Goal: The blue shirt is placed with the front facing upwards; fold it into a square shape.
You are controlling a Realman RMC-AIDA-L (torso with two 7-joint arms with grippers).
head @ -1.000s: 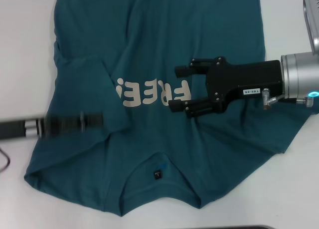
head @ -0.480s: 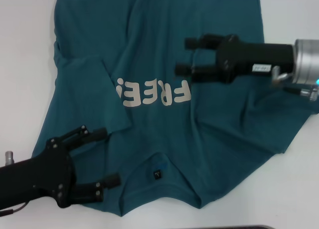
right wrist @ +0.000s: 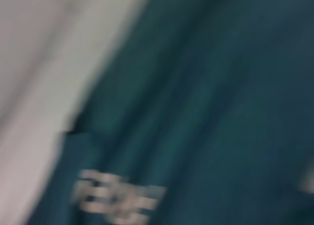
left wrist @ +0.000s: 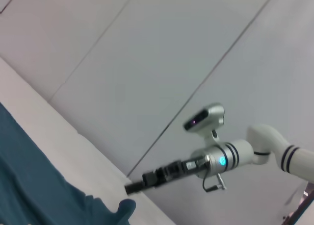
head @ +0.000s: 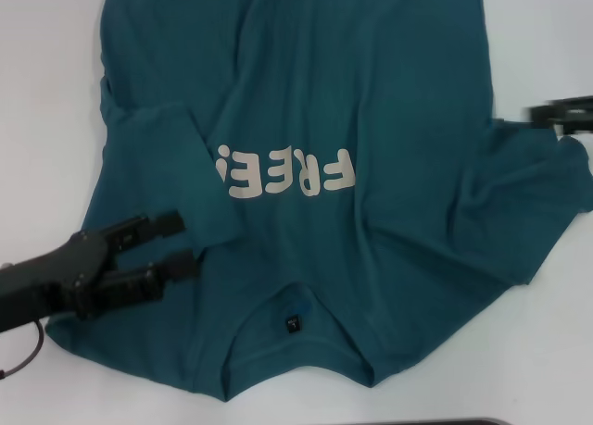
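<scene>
Head view: the blue shirt (head: 352, 166) lies spread front-up on the white tabletop (head: 46, 92), collar toward the robot, with the off-white "FREE" lettering (head: 283, 173) mid-chest and a small black neck tag (head: 293, 324) inside the collar. The cloth is wrinkled, and the left sleeve is folded in over the body.

The left gripper (head: 181, 243) reaches in from the left edge, well above the shirt's left shoulder area near the folded sleeve. Its jaws are wide open, both fingers above the cloth with nothing visibly pinched between them.

The right gripper (head: 537, 116) shows only at the right edge, beside the shirt's right sleeve; its jaw state cannot be told. Left wrist view shows the same right gripper (left wrist: 132, 187) far off, its tip just above the sleeve edge.

Right wrist view: blurred; teal cloth, pale lettering and white tabletop.
</scene>
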